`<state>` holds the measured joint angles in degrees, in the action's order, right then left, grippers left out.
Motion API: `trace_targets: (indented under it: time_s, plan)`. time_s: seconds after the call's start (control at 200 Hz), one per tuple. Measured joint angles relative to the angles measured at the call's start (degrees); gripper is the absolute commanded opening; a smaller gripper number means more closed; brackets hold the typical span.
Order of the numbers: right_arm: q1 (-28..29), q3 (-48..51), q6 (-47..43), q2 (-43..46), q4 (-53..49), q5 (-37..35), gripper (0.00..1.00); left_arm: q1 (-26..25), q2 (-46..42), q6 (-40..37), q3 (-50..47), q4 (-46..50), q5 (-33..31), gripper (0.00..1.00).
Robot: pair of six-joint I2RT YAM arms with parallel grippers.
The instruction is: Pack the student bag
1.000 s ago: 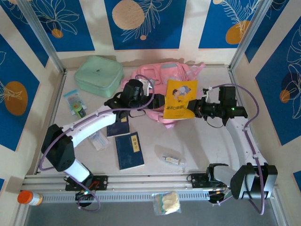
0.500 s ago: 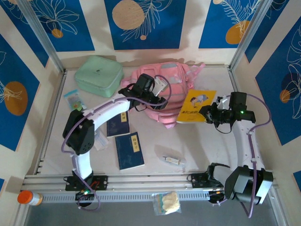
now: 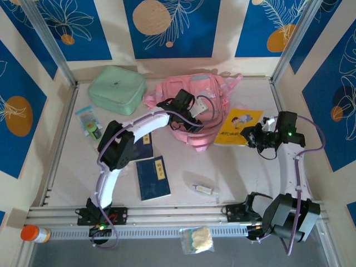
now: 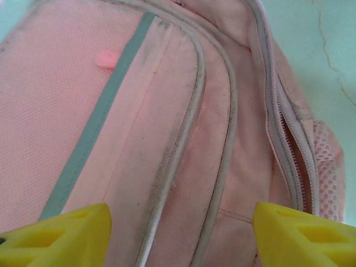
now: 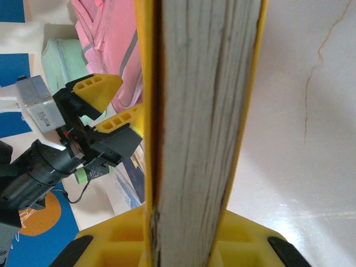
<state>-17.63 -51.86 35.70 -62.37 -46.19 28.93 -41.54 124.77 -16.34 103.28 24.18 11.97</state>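
The big pink student bag [image 3: 217, 97] lies at the top middle of the table, seen from above. The left gripper [image 3: 193, 119] hangs right over the front of the bag. In the left wrist view its two yellow fingers [image 4: 61, 233] sit in the bottom corners, far apart. There is nothing between them, just pink cloth below. A grey stripe runs down the left of that view and a zip runs down the right.

The right gripper [image 3: 251, 136] is on the right side of the top view, near the bag. It pinches a yellow book [image 3: 239, 125] tight. The book's cover faces up, and the book is just beside the bag's right edge. In the right wrist view the book's pale page edge stands up between the yellow fingers.

A mint-green case [image 3: 117, 89] sits at the upper left, close to the bag. Two dark blue books [image 3: 154, 178] lie at the lower left. A small tube [image 3: 204, 189] lies at the lower middle. A little packet [image 3: 89, 121] is at the left. An orange bottle [image 3: 32, 233] lies in the bottom left corner.
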Motion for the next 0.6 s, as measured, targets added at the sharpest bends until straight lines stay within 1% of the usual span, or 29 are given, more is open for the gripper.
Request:
trace_targets:
  time_s: [0.075,0.11,0.185,0.275,0.31,0.37,0.4,0.495,0.595]
  plan:
    - [-0.2,0.3,0.0,0.0,0.1,0.0,0.0,-0.3,2.3,-1.1,2.7,1.9,-0.2,0.66]
    - [-0.3,0.3,0.0,0.0,0.1,0.0,0.0,-0.3,3.3,-1.5,3.9,2.2,-0.7,0.64]
    - [-0.3,0.3,0.0,0.0,0.2,0.2,0.0,-0.4,5.3,-2.4,6.2,3.4,-1.9,0.47]
    - [-0.3,0.3,0.0,-0.1,0.3,0.6,0.0,-0.4,7.2,-3.2,8.3,4.1,-4.0,0.36]
    - [-0.3,0.3,0.0,-0.1,0.3,0.7,0.0,-0.3,7.5,-3.4,8.6,4.3,-4.6,0.3]
    - [-0.4,0.3,0.0,-0.1,0.3,1.0,0.0,-0.4,7.7,-3.5,8.9,4.5,-5.5,0.16]
    - [-0.4,0.3,0.0,-0.1,0.3,1.2,0.0,-0.4,7.7,-4.0,9.0,4.6,-5.8,0.1]
    - [-0.4,0.3,0.0,-0.1,0.4,1.3,0.0,-0.4,7.7,-5.2,9.5,4.9,-7.0,0.02]
    - [-0.2,0.3,-0.4,-0.1,0.7,2.4,0.0,-0.4,7.5,-5.2,9.9,5.7,-7.6,0.0]
